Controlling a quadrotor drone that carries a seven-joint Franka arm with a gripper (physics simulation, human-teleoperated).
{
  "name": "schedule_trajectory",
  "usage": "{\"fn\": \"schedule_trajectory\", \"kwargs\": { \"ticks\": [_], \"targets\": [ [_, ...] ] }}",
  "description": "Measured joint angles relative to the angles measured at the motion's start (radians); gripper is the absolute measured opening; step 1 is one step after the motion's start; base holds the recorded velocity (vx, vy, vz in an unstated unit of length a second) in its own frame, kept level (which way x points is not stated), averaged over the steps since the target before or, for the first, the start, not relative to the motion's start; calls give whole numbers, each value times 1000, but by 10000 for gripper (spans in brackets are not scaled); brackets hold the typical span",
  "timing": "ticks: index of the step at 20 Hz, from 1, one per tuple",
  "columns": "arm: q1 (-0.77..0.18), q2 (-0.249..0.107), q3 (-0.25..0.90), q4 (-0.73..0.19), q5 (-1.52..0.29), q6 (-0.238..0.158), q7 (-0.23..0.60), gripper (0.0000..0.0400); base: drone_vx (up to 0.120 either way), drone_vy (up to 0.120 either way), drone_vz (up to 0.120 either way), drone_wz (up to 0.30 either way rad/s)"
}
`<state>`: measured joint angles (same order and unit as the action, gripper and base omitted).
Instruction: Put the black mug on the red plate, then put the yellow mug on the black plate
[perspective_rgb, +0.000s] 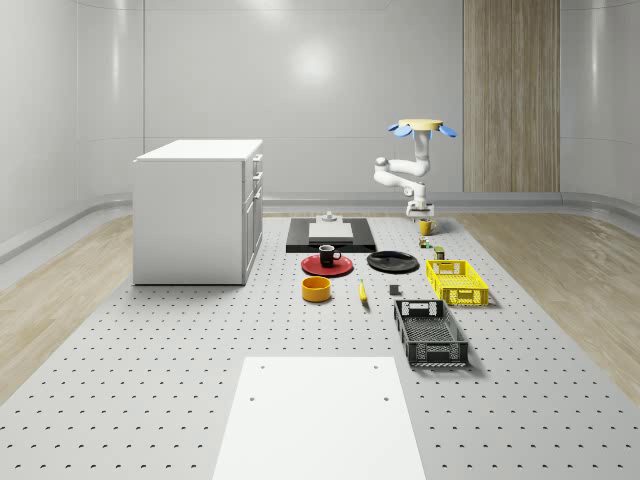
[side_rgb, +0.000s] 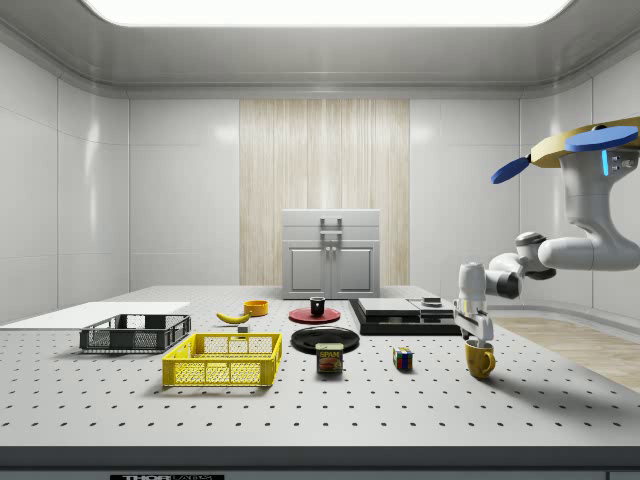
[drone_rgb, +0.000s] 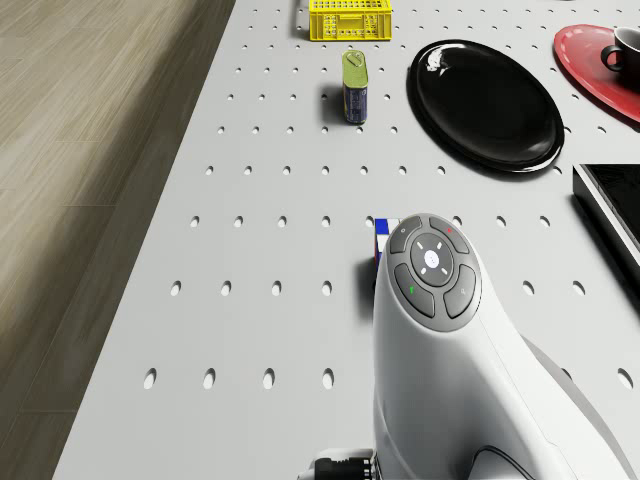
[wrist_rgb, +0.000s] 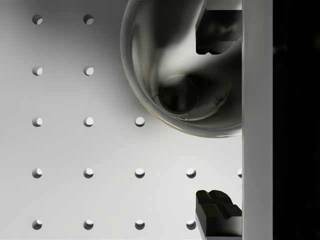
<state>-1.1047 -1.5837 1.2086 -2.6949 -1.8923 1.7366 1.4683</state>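
The drone (side_rgb: 590, 145) hovered beside the table's far edge. The gripper (side_rgb: 474, 333) stood spread over the yellow mug (side_rgb: 480, 360), one finger (wrist_rgb: 215, 32) inside the rim (the black mug (perspective_rgb: 328, 255) already sat on the red plate (perspective_rgb: 327, 265)). Risk: closing off-centre could tip the mug.

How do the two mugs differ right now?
The black mug stands on the red plate; the yellow mug stands on the bare table, not far from the black plate. The black mug stands alone; the hand hangs at the yellow mug's rim, under the hovering drone. Both are upright.
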Motion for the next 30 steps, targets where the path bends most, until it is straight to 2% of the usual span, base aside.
{"fn": "schedule_trajectory", "kwargs": {
  "ticks": [11,14,16,18,23,30],
  "targets": [
    [1,4,-1,0,-3,-3,-1,400,0,0,0,0],
    [1,5,-1,0,-3,-4,-1,259,0,0,0,0],
    [2,5,-1,0,-3,-4,-1,200,0,0,0,0],
    [2,6,-1,0,-4,-5,-1,165,0,0,0,0],
    [2,7,-1,0,-4,-6,-2,126,0,0,0,0],
    [16,4,47,-18,39,-28,-4,113,0,0,17,0]
  ]
}}
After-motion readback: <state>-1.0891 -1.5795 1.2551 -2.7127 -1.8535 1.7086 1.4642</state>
